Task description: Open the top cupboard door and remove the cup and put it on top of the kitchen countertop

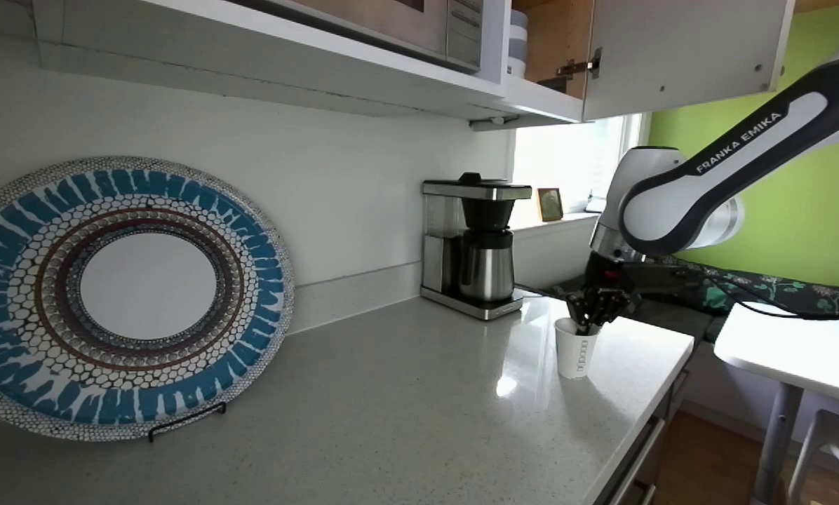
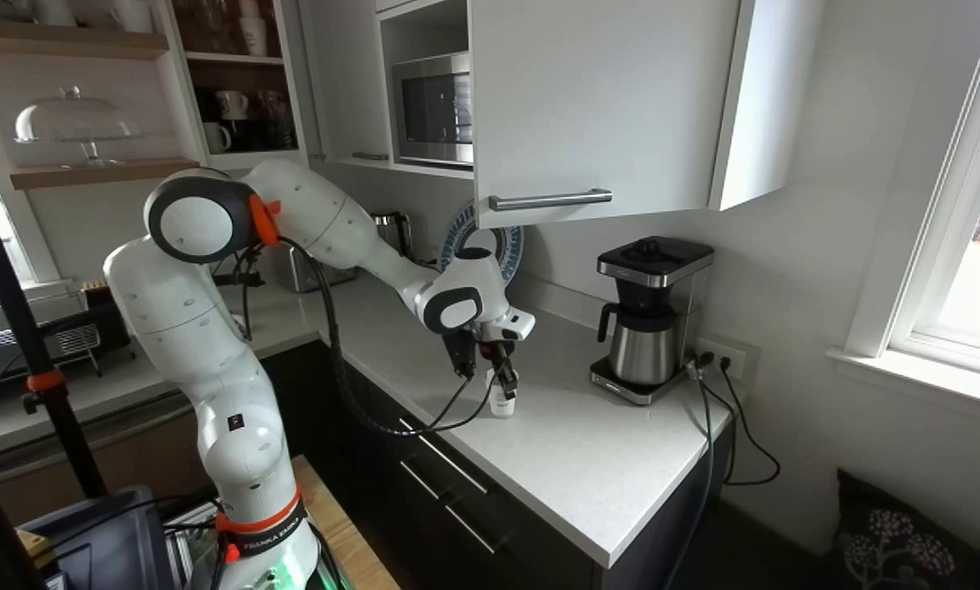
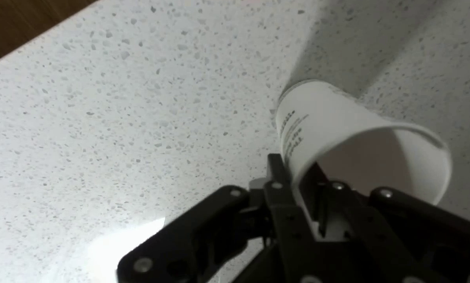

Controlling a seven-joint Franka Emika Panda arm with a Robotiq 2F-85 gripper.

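The white cup (image 1: 575,356) stands upright or nearly so at the kitchen countertop (image 1: 391,400), near its front edge; it also shows in an exterior view (image 2: 502,403). My gripper (image 1: 588,324) points down at the cup's rim. In the wrist view the cup (image 3: 317,118) has its mouth towards the camera, and the gripper (image 3: 296,167) straddles its wall, one finger outside, one inside, close together on it. The cup's base meets its shadow; a small gap beneath cannot be ruled out. The top cupboard door (image 1: 686,56) is swung open; its handled front shows in an exterior view (image 2: 605,106).
A coffee maker (image 1: 486,270) stands behind the cup by the wall. A large patterned plate (image 1: 258,280) leans on a stand. Grey and white stacked items (image 1: 518,43) sit inside the open cupboard. A small white table (image 1: 798,351) stands beyond the counter's end.
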